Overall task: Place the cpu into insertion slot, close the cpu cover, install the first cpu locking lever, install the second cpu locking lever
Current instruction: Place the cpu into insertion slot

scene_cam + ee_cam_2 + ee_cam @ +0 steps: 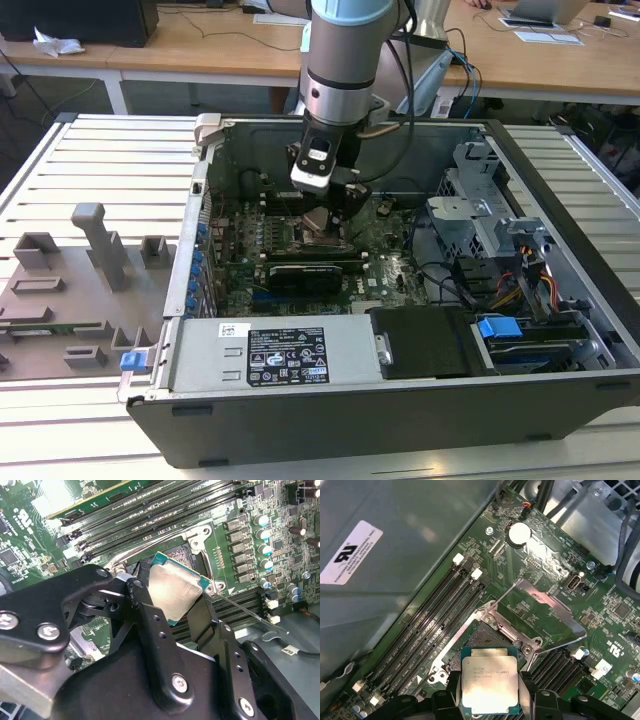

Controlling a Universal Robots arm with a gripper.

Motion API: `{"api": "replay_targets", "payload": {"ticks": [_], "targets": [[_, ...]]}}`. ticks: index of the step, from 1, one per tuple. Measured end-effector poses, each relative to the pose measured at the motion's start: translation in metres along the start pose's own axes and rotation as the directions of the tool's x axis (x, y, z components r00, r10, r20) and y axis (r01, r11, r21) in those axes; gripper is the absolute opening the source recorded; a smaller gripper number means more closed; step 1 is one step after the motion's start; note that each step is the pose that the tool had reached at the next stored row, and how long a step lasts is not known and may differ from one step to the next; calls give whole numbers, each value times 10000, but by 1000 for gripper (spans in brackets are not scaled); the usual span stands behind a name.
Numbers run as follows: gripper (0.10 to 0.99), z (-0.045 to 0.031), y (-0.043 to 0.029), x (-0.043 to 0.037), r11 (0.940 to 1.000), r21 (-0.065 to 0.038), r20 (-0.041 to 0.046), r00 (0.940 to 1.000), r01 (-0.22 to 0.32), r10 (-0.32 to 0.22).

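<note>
In both wrist views my gripper (175,607) (489,697) is shut on the cpu (176,589) (487,682), a small square chip with a silver-grey top and green edge. Its black fingers (145,612) clamp two opposite sides. The chip hangs tilted just over the insertion slot (476,641) (184,556), whose dark frame shows partly behind it. Beside the socket the cpu cover (540,611) stands swung up and open. A thin metal locking lever (246,608) sticks out free beside the socket. In the exterior view the gripper (325,215) is low inside the computer case, over the green motherboard (385,250).
Long black memory slots (427,630) run on both sides of the socket. A power supply box (270,355) lies along the case's near wall, and drive cages and cables (500,250) fill the exterior view's right. A grey fixture tray (70,290) sits outside the case.
</note>
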State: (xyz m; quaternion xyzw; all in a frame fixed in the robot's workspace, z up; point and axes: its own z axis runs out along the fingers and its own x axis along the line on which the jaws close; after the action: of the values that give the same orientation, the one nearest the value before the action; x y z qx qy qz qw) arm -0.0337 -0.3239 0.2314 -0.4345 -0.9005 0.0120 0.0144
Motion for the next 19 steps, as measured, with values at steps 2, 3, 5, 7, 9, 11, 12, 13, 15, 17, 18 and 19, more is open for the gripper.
{"api": "replay_targets", "payload": {"ticks": [2,3,5,7,9,11,12,13,15,17,18,19], "targets": [[545,1,0,0,9997,-3,-8,9997,-237,237],[545,1,0,0,9993,-5,-11,9993,-361,361],[545,2,0,0,9983,-7,-18,9983,-574,574],[545,2,1,0,9966,-9,-25,9966,-818,818],[545,2,1,0,9946,-11,-32,9946,-1035,1035],[545,2,1,0,9932,-12,-36,9932,-1168,1168],[545,3,1,-1,9920,-13,-39,9920,-1265,1265],[545,3,1,0,9912,-14,-41,9912,-1324,1324],[545,3,1,0,9894,-15,-45,9894,-1451,1451],[545,3,1,-1,9872,-16,-50,9872,-1596,1596],[545,4,1,0,9862,-16,-52,9862,-1656,1656],[545,4,1,-1,9840,-18,-56,9839,-1784,1784]]}}
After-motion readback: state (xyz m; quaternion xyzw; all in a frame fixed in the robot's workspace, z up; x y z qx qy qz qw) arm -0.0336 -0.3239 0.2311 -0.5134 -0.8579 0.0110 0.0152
